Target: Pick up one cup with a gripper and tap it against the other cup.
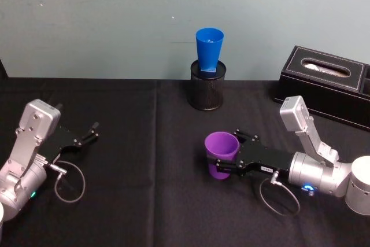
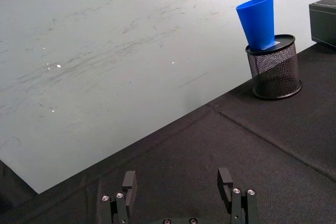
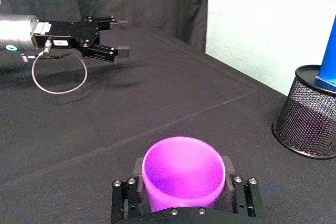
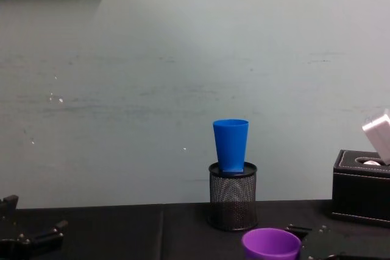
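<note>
Purple cup: smooth, tapered, upright, standing betw opening right gripper fingers. Blue cup sits atop mesh holder, bench rear. Left gripper fingers open, idle.

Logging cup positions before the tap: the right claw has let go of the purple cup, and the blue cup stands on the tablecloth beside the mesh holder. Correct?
Not quite. The blue cup sits in the top of the black mesh holder, not on the cloth beside it; the chest view shows this plainly. The right claw has indeed let go of the purple cup.
</note>
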Robot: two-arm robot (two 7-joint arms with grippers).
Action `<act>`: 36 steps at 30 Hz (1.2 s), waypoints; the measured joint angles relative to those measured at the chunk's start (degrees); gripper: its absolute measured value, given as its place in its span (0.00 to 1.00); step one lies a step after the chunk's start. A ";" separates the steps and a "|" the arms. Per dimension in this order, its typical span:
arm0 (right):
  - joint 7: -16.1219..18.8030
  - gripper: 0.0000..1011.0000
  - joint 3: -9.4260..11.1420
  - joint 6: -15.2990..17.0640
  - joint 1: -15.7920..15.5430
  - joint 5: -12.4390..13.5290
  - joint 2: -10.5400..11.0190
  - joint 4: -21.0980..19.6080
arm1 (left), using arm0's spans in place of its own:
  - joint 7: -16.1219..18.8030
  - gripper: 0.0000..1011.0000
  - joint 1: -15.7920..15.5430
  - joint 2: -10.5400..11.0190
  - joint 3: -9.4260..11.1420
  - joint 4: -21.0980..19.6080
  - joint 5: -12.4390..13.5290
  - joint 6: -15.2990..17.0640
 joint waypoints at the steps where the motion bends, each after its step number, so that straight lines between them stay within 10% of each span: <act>1: 0.00 0.88 0.00 0.00 0.00 0.00 0.00 0.00 | 0.00 1.00 0.00 0.00 0.00 0.00 0.00 0.00; 26: -0.10 0.99 1.12 -1.12 -1.04 2.18 0.22 -1.80 | 0.00 1.00 0.00 0.00 0.00 0.00 0.00 0.00; 36: -7.91 0.99 5.41 0.15 -3.46 5.20 -0.21 -7.76 | 0.00 1.00 0.00 0.00 0.00 0.00 0.00 0.00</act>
